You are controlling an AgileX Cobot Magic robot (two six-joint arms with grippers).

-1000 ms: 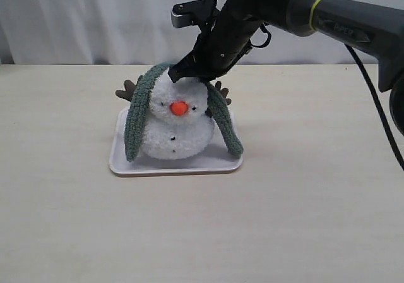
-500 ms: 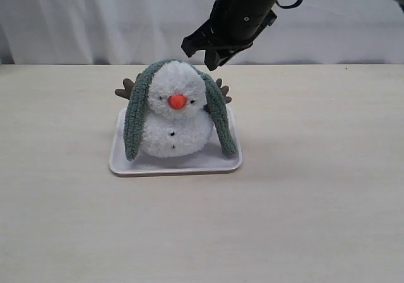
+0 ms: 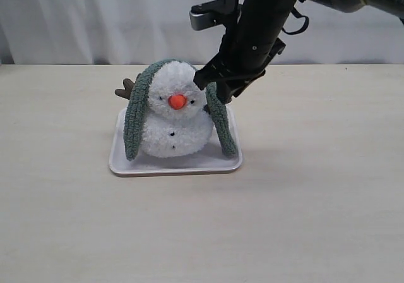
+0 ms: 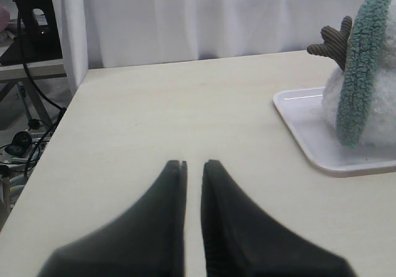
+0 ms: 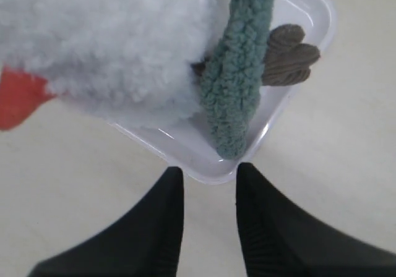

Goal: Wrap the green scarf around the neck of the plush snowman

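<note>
The plush snowman (image 3: pixel 175 122) sits upright on a white tray (image 3: pixel 126 163). The green scarf (image 3: pixel 134 119) lies over the top of its head, and one strand hangs down each side to the tray. It is not around the neck. My right gripper (image 3: pixel 214 88) hangs open beside the head, close to the upper part of the right strand (image 3: pixel 222 126). In the right wrist view the scarf's end (image 5: pixel 238 91) and a brown stick arm (image 5: pixel 288 57) lie just beyond the gripper (image 5: pixel 209 172), which holds nothing. My left gripper (image 4: pixel 193 164) is open and empty, held well above the table and well away from the snowman (image 4: pixel 371 128).
The tray's rim (image 5: pixel 297 85) passes under the right fingertips. A white curtain (image 3: pixel 95 18) backs the table. The table's left edge, with cables and furniture beyond it (image 4: pixel 25 104), shows in the left wrist view.
The right gripper lifted off the top of the snowman's head, rose, then came down beside the head at the right strand. The squashed head sprang back up. The scarf stayed draped.
</note>
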